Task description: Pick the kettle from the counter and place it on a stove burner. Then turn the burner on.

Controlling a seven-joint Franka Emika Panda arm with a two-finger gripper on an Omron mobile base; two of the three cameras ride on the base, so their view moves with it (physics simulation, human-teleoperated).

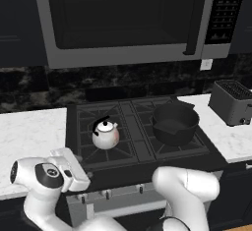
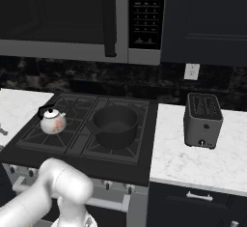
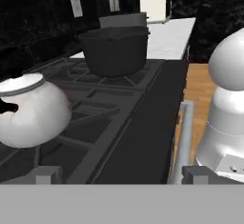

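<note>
The kettle (image 1: 106,134), small, round, pale silvery-white with a faint reddish blotch, black arched handle and black lid knob, stands upright on the front left stove burner (image 1: 101,151). The black pot (image 1: 174,123) sits at its 3 o'clock. The gripper (image 1: 74,176), at the kettle's 7 o'clock, is spread wide and empty.
</note>
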